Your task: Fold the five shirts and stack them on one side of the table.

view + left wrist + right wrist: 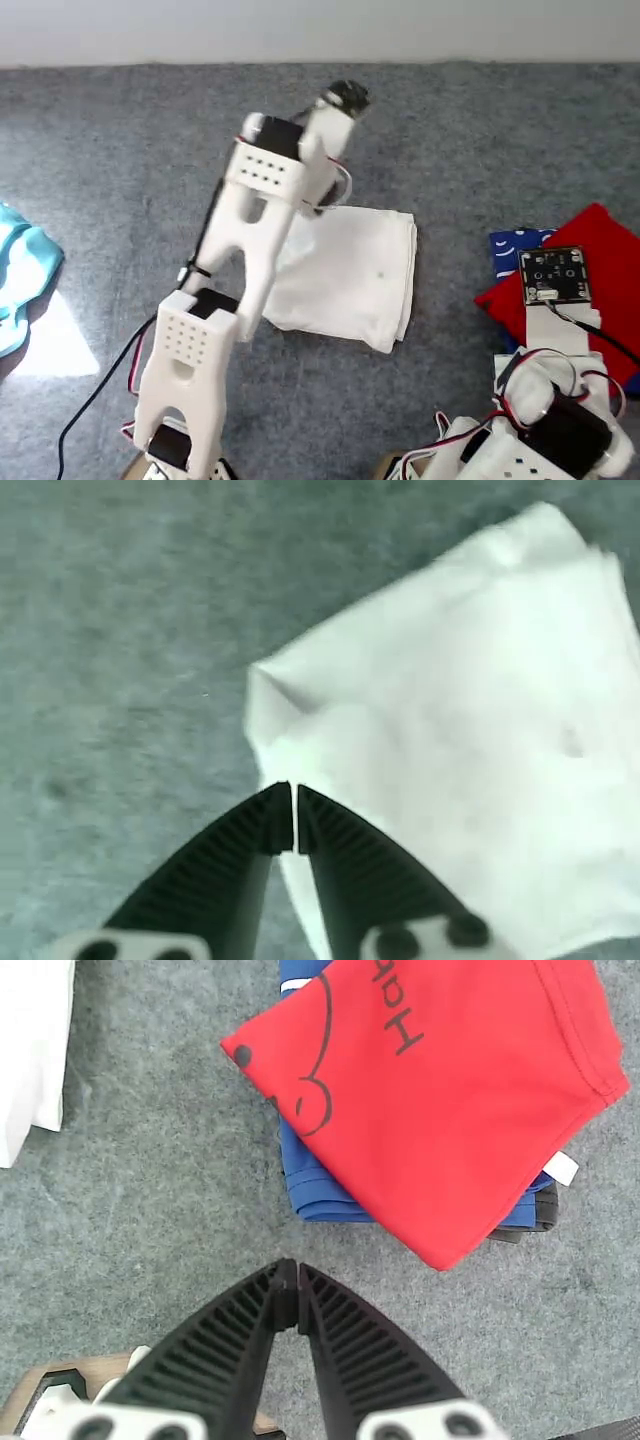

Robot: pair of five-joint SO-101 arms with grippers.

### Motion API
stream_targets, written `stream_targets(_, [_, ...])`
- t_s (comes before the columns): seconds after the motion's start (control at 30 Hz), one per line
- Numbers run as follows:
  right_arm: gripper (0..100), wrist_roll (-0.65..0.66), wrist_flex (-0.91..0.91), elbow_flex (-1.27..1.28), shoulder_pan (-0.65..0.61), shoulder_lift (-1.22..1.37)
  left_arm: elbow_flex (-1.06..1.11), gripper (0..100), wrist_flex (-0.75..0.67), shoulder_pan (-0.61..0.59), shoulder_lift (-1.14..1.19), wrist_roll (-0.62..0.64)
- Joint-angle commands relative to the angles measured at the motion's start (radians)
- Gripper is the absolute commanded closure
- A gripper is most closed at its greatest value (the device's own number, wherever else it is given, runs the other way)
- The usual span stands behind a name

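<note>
Cloth of the white shirt [450, 730] looks light and limp, so the left gripper [294, 815], closed on nothing, should pinch all layers at a folded corner.

The grey table [480, 130] carries a folded white shirt [355, 275], a turquoise shirt [20, 270] — and a red-topped stack [603, 228].

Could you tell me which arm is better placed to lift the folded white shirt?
Probably left: the left gripper hangs over a corner of the white shirt, while the right gripper sits by the red shirt.
</note>
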Motion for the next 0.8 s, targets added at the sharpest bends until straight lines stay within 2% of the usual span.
stream_targets(0.0, [98.8, 0.009, 0.036, 0.0, 0.012, 0.001, 0.024, 98, 0.02, 0.005, 0.003, -0.003])
stream_targets(0.1, [98.8, 0.009, 0.036, 0.0, 0.01, 0.004, 0.021, 95, 0.02, -0.049, 0.034, -0.003])
stream_targets(0.23, [98.7, 0.009, 0.036, 0.0, 0.008, 0.004, 0.019, 82, 0.02, -0.133, 0.008, 0.002])
stream_targets(0.3, [98.7, 0.009, 0.035, 0.0, 0.008, 0.004, 0.021, 79, 0.02, -0.176, -0.031, 0.002])
stream_targets(0.4, [98.5, 0.005, 0.031, 0.0, 0.007, 0.005, 0.03, 78, 0.02, -0.203, -0.057, 0.003])
stream_targets(0.77, [98.7, 0.005, 0.035, 0.0, 0.007, 0.005, 0.013, 78, -0.029, -0.186, 0.046, 0.052])
